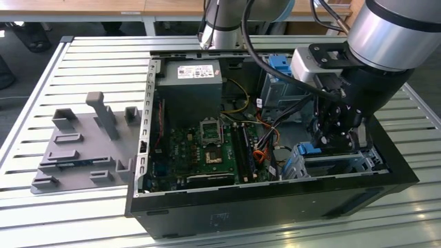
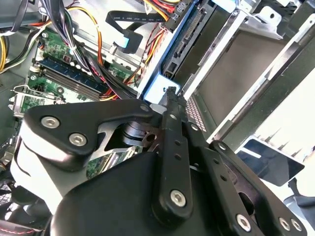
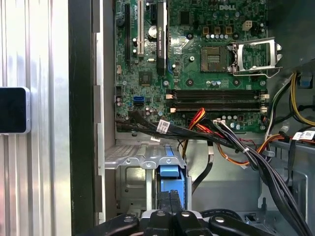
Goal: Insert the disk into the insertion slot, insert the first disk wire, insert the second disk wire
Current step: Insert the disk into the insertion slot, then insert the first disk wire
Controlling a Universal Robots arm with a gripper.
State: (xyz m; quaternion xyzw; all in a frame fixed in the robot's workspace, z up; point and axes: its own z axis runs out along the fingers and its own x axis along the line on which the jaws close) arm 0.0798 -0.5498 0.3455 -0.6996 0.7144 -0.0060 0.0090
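Note:
The disk (image 3: 172, 178) stands on edge in the insertion slot (image 3: 132, 160), the low silver cage at the case's corner. Its bright blue carrier (image 1: 310, 150) shows at the cage mouth in the exterior view. In the second wrist view the disk's dark underside (image 2: 191, 42) lies against the cage wall (image 2: 246, 56). My gripper (image 3: 171, 200) is shut with nothing between the fingers, and its tips (image 2: 170, 93) rest against the end of the blue carrier. A loose black flat cable (image 2: 125, 30) and coloured wires (image 2: 150, 37) hang free beside the disk's connector end.
The open computer case (image 1: 276, 201) lies on a slatted metal table (image 1: 90, 62). The motherboard (image 3: 206, 64), a thick cable bundle (image 3: 236, 145), the power supply (image 1: 189, 77) and a taller grey cage with a blue tab (image 1: 279, 67) crowd the inside. A grey fixture plate (image 1: 82, 150) sits at the exterior view's left.

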